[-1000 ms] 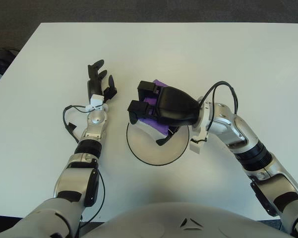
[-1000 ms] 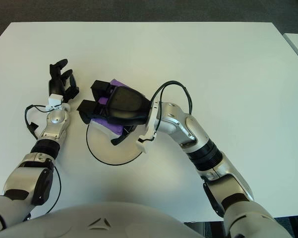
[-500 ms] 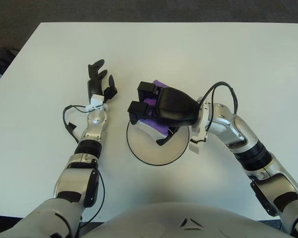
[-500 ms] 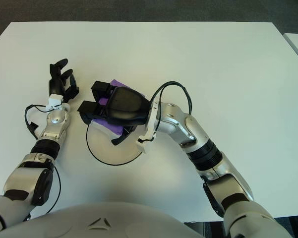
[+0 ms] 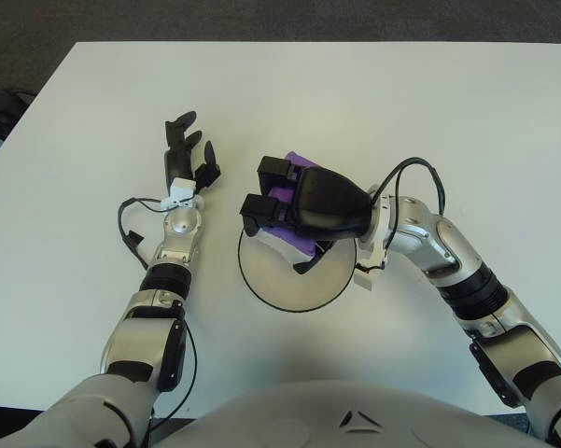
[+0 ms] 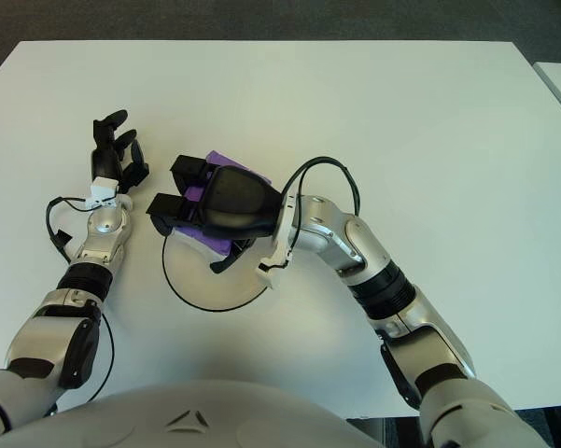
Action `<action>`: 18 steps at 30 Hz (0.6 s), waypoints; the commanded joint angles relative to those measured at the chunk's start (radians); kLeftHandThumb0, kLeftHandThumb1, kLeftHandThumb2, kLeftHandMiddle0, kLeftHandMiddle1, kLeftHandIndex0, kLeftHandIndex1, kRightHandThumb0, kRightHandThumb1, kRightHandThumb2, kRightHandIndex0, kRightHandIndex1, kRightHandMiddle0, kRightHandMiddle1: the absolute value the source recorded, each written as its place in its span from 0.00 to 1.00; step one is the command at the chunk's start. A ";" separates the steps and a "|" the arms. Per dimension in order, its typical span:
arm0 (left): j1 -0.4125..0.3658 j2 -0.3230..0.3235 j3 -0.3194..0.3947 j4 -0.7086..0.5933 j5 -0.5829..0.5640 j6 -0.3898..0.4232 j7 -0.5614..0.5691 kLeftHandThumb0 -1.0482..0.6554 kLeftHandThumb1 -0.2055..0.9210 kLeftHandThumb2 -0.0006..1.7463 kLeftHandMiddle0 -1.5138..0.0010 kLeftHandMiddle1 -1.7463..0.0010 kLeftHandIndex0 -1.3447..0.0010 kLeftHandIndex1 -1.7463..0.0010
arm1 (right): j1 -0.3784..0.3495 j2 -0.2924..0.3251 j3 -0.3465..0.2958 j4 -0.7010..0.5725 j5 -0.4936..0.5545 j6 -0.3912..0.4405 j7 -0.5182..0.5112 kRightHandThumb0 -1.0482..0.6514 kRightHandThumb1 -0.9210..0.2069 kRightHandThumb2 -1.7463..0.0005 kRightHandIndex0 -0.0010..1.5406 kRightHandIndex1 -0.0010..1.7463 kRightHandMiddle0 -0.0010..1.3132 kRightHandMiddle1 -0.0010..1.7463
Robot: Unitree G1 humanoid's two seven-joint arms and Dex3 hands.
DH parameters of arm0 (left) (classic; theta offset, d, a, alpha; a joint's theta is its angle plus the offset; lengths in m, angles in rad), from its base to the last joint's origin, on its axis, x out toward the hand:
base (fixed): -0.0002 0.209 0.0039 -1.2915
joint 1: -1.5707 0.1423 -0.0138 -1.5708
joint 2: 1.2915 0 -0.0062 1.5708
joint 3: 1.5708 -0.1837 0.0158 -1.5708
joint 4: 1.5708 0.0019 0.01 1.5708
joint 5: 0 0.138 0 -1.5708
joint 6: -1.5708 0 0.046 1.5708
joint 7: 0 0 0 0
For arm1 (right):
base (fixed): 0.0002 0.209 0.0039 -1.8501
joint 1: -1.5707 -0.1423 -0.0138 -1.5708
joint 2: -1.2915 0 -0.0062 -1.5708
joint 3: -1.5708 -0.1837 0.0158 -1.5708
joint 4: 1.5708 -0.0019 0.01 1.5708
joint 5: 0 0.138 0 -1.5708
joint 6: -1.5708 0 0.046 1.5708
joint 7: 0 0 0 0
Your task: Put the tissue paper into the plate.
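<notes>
The right robot hand [image 5: 294, 201] had its black fingers curled around the purple tissue paper [image 5: 294, 238], which showed only as edges peeking out beneath the palm and between the fingers. The tissue paper sat directly under that robot hand, so the relation that mattered was downward: the white plate [image 5: 299, 275] with its dark rim lay just below and toward the robot's body from the held paper. The robot hand hung over the plate's far edge, with the plate's centre slightly nearer the robot than the fingertips. How the tissue's long axis ran could not be told, as the robot hand hid most of it. Judging from this, letting go there would likely drop the paper near the far rim, so a small pull toward the body seemed wise. The left robot hand [image 5: 187, 154] lay on the desk [image 5: 448, 112] well to the left of the plate, fingers loosely spread and holding nothing.
</notes>
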State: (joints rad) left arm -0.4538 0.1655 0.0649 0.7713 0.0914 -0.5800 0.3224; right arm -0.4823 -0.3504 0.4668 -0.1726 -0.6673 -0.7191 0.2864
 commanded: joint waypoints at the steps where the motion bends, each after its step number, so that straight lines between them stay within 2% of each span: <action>1: 0.211 -0.049 -0.028 0.106 0.032 0.007 -0.003 0.21 1.00 0.46 0.82 0.63 1.00 0.47 | 0.009 0.008 0.005 0.003 -0.033 -0.032 -0.038 0.36 0.44 0.32 0.75 1.00 0.40 1.00; 18: 0.210 -0.049 -0.025 0.111 0.025 0.012 -0.007 0.21 1.00 0.45 0.82 0.64 1.00 0.46 | 0.024 0.018 0.005 0.019 -0.066 -0.042 -0.081 0.36 0.44 0.33 0.74 1.00 0.40 1.00</action>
State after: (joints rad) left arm -0.4484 0.1669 0.0643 0.7595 0.0915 -0.5792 0.3210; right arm -0.4823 -0.3433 0.4668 -0.1542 -0.7170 -0.7498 0.2340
